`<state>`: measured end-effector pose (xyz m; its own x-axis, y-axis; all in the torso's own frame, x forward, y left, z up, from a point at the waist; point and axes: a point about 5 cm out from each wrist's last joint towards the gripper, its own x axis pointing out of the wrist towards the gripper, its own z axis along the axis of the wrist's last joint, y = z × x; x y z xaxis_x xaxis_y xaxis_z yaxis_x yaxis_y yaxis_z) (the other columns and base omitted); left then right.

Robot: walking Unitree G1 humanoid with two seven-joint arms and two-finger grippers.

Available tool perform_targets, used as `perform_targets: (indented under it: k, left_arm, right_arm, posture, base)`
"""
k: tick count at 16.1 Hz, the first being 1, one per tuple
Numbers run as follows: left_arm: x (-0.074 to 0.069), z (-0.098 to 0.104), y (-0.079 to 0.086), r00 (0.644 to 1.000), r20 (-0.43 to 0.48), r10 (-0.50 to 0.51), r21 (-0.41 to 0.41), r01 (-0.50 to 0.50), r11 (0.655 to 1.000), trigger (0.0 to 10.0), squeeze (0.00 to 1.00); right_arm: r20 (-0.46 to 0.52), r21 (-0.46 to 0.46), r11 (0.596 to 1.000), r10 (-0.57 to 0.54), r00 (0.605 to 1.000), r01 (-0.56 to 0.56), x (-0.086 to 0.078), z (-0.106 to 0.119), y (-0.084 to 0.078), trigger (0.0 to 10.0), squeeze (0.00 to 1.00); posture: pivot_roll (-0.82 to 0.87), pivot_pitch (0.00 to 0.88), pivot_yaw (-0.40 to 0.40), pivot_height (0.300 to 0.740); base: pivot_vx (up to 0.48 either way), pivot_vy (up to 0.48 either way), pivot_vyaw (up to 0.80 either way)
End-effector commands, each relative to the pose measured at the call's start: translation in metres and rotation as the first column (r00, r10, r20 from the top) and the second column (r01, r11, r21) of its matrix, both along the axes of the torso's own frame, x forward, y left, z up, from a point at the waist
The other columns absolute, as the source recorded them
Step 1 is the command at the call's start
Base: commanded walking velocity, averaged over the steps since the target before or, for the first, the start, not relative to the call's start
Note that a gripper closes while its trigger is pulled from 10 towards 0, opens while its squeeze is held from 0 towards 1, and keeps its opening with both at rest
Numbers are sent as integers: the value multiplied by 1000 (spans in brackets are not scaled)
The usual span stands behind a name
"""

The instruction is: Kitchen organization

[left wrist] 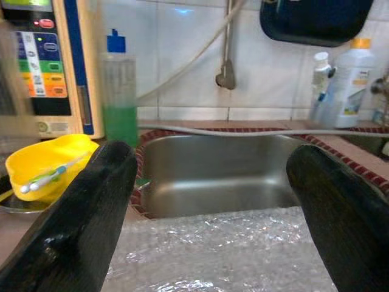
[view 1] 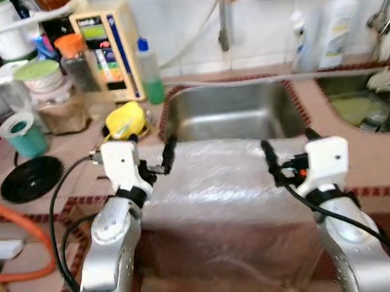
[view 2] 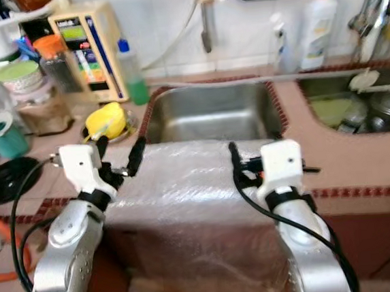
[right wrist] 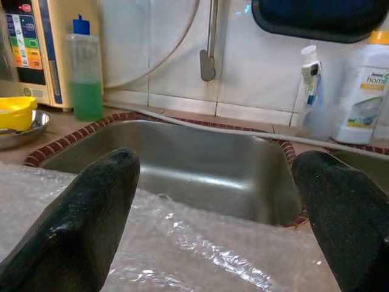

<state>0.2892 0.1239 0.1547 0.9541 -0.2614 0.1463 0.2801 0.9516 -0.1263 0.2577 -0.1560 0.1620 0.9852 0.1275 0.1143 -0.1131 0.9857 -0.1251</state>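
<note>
Silver arms w/ white wrists; blk cables; blk-fingered left claw (view 1: 168, 155); right claw (view 1: 270, 158).

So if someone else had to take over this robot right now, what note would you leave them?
Left gripper: open, holding nothing, over the left edge of the bubble wrap sheet.
Right gripper: open, holding nothing, over the sheet's right side.
Things: the bubble wrap lies across the counter front, its far edge reaching the empty steel sink. A yellow item in a small dish, a green soap bottle and a black lid sit to the left.
Done: nothing visibly gripped or moved yet.
Left: probably take hold of the sheet; what follows is unclear.
</note>
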Motion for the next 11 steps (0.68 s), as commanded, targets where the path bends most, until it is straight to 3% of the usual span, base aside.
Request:
perform_targets:
  k: [1,3,7,9,11]
  left_arm:
    - [0,0,11,999,-1,39,13,-39,999,10000,0]
    - [2,2,13,998,5,58,-2,-58,998,10000,0]
    - [3,8,18,992,44,121,58,-124,991,10000,0]
    - [4,18,23,979,110,172,85,-182,980,10000,0]
    - [7,24,23,982,107,153,61,-160,985,10000,0]
  right_arm:
    - [11,12,999,30,999,-30,0,2,9,10000,0]
    - [15,13,999,36,999,-36,1,4,10,10000,0]
    - [22,13,999,47,999,-47,1,6,11,10000,0]
    - [30,16,998,53,998,-53,1,8,13,10000,0]
    - [40,18,998,56,998,-57,1,11,15,10000,0]
  posture:
    - [-24,0,103,740]
    - [-22,0,101,740]
    - [-17,0,99,740]
    - [-16,0,102,740]
    - [-17,0,104,740]
  base:
    - [0,0,0]
    - [0,0,0]
    - [0,0,0]
    - [0,0,0]
    - [0,0,0]
